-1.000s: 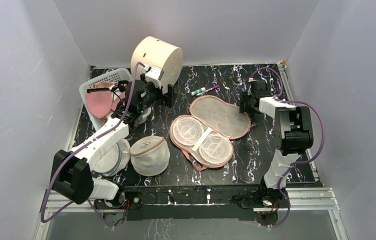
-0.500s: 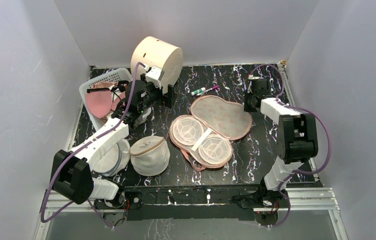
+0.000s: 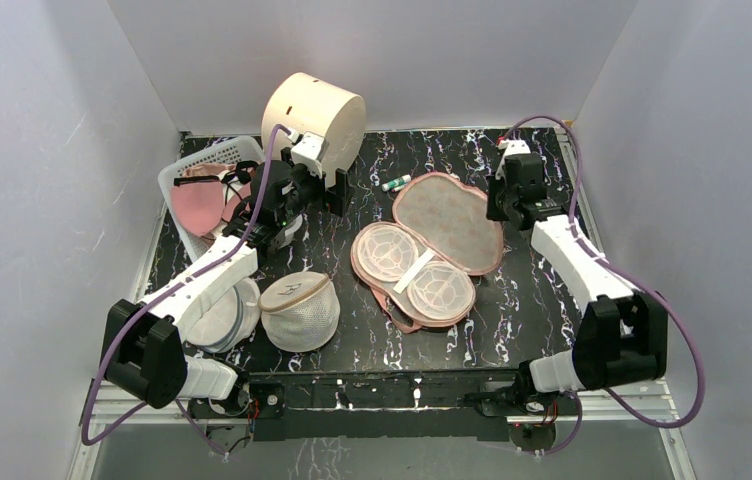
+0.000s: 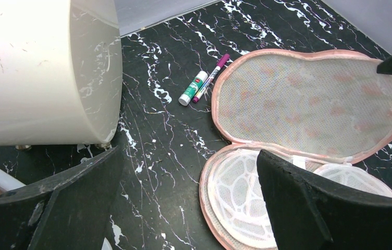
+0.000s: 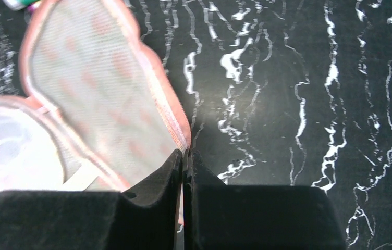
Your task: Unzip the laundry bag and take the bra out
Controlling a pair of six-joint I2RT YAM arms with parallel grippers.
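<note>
I am pinching the open laundry bag (image 5: 95, 88) by its rim with the right gripper (image 5: 185, 174) while the left gripper (image 4: 188, 177) is gaping wide.

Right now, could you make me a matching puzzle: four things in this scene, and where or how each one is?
Things:
1 laundry bag
2 bra
3 left gripper
4 right gripper

States:
A jaws wide apart, holding nothing
B lying in the white basket
C pinched shut on the bag's pink trim
D unzipped, spread open

Pairs: 1-D, 2-B, 3-A, 4-C
</note>
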